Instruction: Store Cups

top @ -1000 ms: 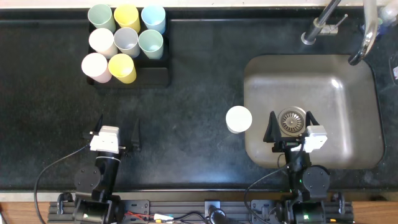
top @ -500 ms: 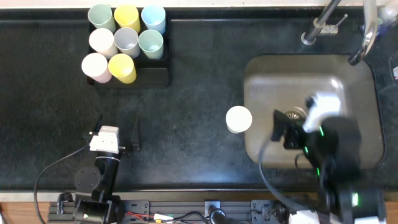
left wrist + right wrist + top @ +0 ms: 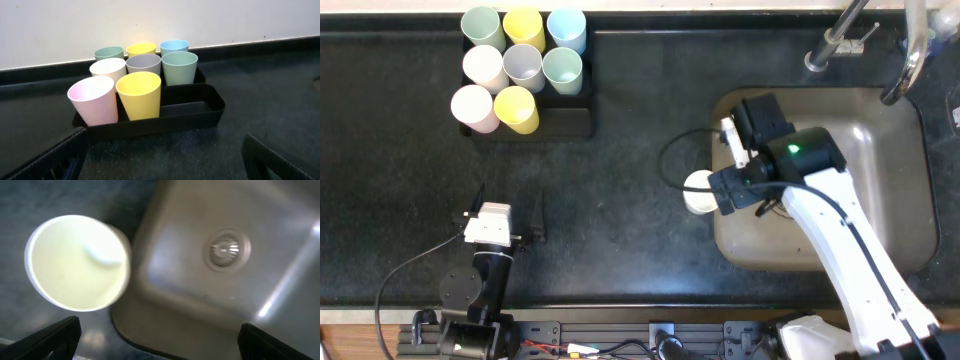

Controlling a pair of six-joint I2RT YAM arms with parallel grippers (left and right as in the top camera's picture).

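A white cup [image 3: 697, 190] stands upright on the dark counter just left of the sink; in the right wrist view the cup [image 3: 75, 262] shows its open mouth from above. My right gripper [image 3: 725, 188] hangs over the counter edge beside it, open, fingers spread wide [image 3: 160, 352], touching nothing. A black tray [image 3: 575, 122] at the back left holds several pastel cups, among them a pink one [image 3: 92, 100] and a yellow one [image 3: 140, 92]; its front right slot [image 3: 192, 110] is bare. My left gripper [image 3: 510, 210] rests open near the front edge, facing the tray [image 3: 200, 107].
A steel sink [image 3: 880, 130] with a round drain [image 3: 227, 249] fills the right side, and a faucet [image 3: 840, 35] stands behind it. Dark counter stretches between the tray and the white cup. A wall runs behind the tray.
The right arm has left its rest spot over the sink, shifted slightly left and turned its gripper downward, so that it hangs by the white cup. The left arm has not moved.
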